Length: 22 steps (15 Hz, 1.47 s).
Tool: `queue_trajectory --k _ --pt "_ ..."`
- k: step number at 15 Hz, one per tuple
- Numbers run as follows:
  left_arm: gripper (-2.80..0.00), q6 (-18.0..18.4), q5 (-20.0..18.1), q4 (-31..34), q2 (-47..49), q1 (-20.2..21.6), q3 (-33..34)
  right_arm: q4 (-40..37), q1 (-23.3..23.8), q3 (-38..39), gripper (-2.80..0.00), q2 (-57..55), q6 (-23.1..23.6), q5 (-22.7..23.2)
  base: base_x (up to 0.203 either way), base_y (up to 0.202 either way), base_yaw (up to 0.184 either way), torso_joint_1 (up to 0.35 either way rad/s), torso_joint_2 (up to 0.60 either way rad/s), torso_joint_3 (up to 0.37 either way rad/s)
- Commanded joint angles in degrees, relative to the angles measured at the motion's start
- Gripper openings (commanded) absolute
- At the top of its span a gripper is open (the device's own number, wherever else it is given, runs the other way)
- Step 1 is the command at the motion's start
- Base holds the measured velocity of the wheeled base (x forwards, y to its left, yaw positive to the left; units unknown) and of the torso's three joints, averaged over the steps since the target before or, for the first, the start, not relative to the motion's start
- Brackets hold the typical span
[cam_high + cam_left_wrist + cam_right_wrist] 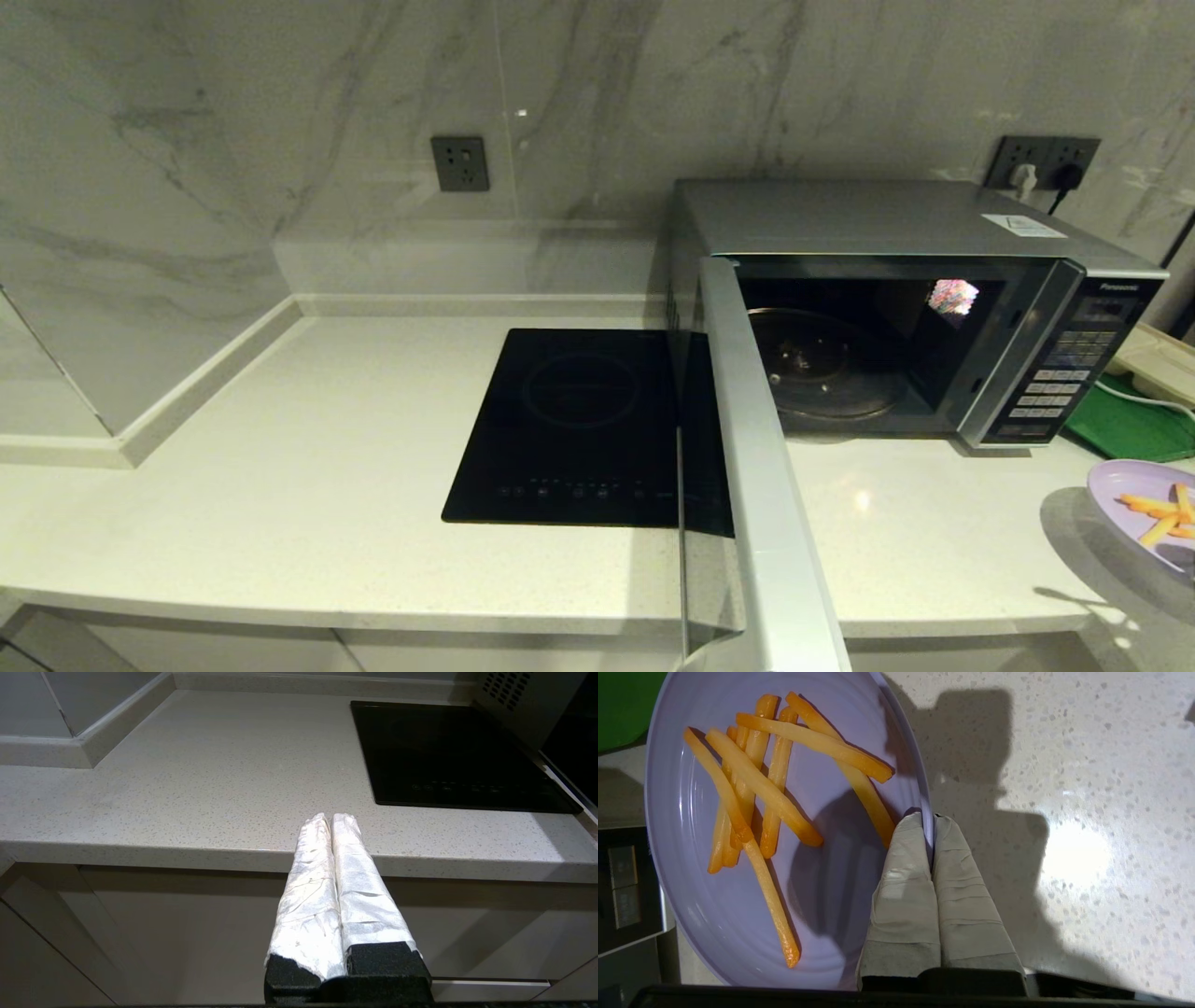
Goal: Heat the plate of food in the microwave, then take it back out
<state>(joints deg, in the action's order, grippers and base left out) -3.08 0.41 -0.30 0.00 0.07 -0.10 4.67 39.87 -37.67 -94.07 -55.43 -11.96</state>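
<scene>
The silver microwave [896,233] stands at the back right of the counter. Its door [756,485] is swung wide open toward me, and the glass turntable [822,369] inside is bare. The lilac plate of food [1144,509] with orange fries shows at the right edge of the head view, lifted above its shadow on the counter. In the right wrist view my right gripper [931,819] is shut on the rim of the plate [738,933], with several fries [756,784] on it. My left gripper [331,820] is shut and empty, held well above the counter's height, in front of its edge.
A flat black induction hob [579,425] lies left of the open door. A green tray [1134,425] lies right of the microwave, with a cream appliance behind it. Marble walls with sockets [459,163] close off the back and left.
</scene>
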Motion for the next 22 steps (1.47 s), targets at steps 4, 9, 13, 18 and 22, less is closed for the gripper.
queue_trajectory --k 4,9,13,18,22 --pt "-2.80 -0.05 0.02 -0.05 0.00 0.01 0.01 8.20 1.87 0.56 -2.80 -9.59 1.18 0.97 0.000 0.000 0.000 0.000 0.00 0.000" --pt "-2.80 -0.03 0.02 -0.05 0.00 0.01 0.01 14.92 2.37 0.77 -2.80 -14.74 2.76 0.98 0.000 0.000 0.000 0.000 0.00 0.000" --pt "-2.80 -0.01 0.02 -0.05 0.00 0.01 0.01 17.61 2.37 0.58 -2.80 -17.78 3.22 0.98 0.000 0.000 0.000 0.000 0.00 0.000" --pt "-2.80 -0.04 0.02 -0.05 0.00 0.01 0.01 19.72 2.32 2.03 0.00 -16.63 5.06 1.31 0.000 0.000 0.000 0.000 0.00 0.000" --pt "-2.80 -0.04 0.02 -0.05 0.00 0.01 0.01 21.85 2.31 6.09 0.00 -11.33 6.69 1.60 0.000 0.000 0.000 0.000 0.00 0.000"
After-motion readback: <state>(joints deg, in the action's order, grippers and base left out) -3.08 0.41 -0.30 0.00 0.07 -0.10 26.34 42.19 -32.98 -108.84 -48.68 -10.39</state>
